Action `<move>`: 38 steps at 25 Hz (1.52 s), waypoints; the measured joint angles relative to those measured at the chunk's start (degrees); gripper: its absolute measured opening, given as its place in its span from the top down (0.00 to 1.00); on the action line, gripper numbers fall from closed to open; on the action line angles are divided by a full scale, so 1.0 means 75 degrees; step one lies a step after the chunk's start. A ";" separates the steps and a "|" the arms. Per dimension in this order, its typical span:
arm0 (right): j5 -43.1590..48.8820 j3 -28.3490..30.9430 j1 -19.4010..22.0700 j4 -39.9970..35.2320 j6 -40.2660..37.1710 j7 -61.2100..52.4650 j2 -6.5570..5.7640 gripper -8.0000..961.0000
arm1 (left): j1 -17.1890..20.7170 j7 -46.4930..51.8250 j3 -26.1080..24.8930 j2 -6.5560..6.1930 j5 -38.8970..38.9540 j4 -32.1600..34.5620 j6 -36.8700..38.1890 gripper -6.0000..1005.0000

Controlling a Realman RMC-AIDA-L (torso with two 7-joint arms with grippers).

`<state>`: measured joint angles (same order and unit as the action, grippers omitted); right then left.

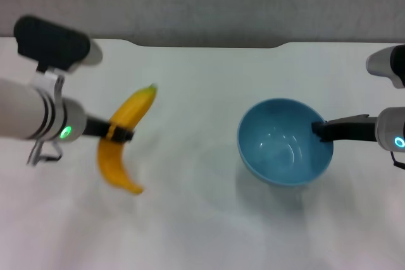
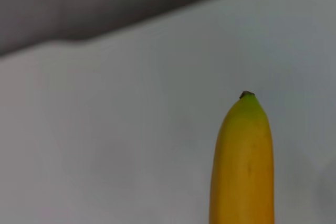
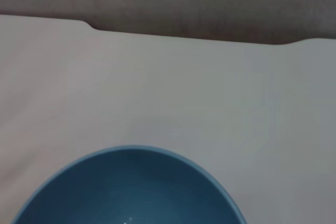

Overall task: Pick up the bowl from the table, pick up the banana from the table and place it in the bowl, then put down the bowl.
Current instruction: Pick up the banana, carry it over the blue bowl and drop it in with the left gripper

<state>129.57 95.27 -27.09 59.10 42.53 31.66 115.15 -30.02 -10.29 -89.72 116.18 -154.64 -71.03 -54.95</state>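
Above white tabletop [image 1: 202, 232]: left claw [image 1: 117, 132] clamps banana [image 1: 123, 140] mid-length, long axis near–far; bowl [image 1: 285, 141], pinched at rim by right claw [image 1: 318, 129], lies well to banana's right.

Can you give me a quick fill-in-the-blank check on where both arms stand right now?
1. The left gripper is shut on the ____.
2. The right gripper grips the bowl by its ____.
3. The inside of the bowl is ____.

Missing words: banana; rim; empty.
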 joint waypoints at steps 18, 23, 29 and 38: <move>-0.0888 -0.1005 -0.1689 -0.1191 -0.0440 -0.0049 0.0059 0.95 | -0.0017 -0.2639 -0.0114 0.0039 0.5204 -0.0344 0.1228 0.50; -0.1248 -0.1286 -0.1843 -0.1171 -0.0642 -0.0049 0.0055 0.95 | -0.0050 -0.3145 -0.0104 0.0046 0.5870 0.0399 0.1463 0.50; -0.1325 -0.1293 -0.1834 -0.1142 -0.0648 -0.0045 0.0037 0.95 | -0.0078 -0.3556 -0.0099 0.0047 0.6217 0.0944 0.1713 0.50; -0.1313 -0.1230 -0.1773 -0.1207 -0.0656 -0.0035 0.0022 0.95 | -0.0063 -0.3885 0.0059 0.0049 0.6356 0.0941 0.1734 0.44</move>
<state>119.72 86.04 -40.38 50.05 37.61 31.40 115.31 -30.49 -39.43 -89.28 116.55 -106.97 -63.97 -41.94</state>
